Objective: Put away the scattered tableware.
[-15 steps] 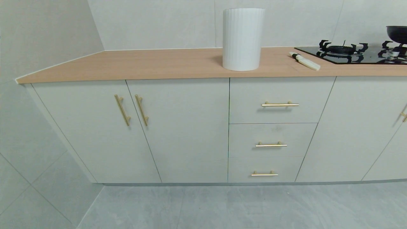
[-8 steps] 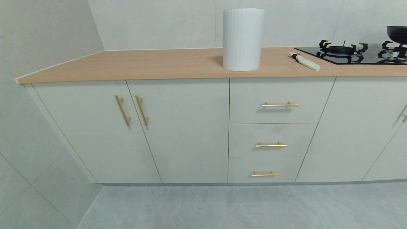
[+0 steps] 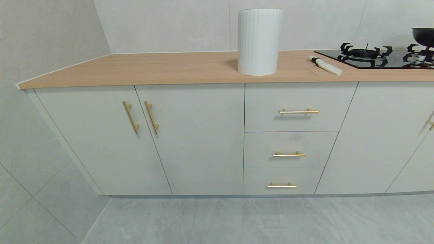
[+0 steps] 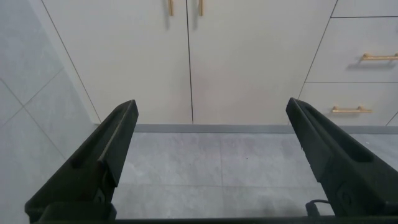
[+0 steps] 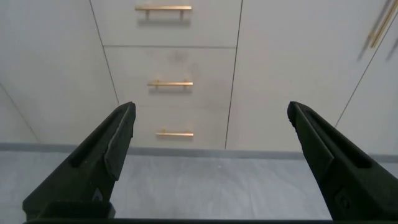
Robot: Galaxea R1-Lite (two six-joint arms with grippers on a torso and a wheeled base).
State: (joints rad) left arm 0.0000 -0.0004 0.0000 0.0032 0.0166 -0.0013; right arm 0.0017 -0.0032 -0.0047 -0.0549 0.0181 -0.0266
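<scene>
Upright ribbed white cylinder (image 3: 259, 40) on wooden counter (image 3: 152, 69), left gripper (image 4: 211, 104), right gripper (image 5: 211, 106), fingers (image 5: 106, 149) released

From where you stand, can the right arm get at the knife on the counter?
Probably not yet: the right tool hangs open, low before the drawers; the knife lies up on the counter.

Worktop (image 3: 152, 69): wooden, over pale cupboards.
Doors (image 3: 200, 135): two, shut, gold handles side by side.
Drawers (image 3: 315, 145): three, stacked, shut.
Hob (image 3: 393, 62): black, at the worktop's right end.
Pan (image 3: 423, 35): on the hob.

Knife (image 3: 324, 65) btwn canister (image 3: 259, 41) & hob (image 3: 395, 63), on counter (image 3: 152, 69)
</scene>
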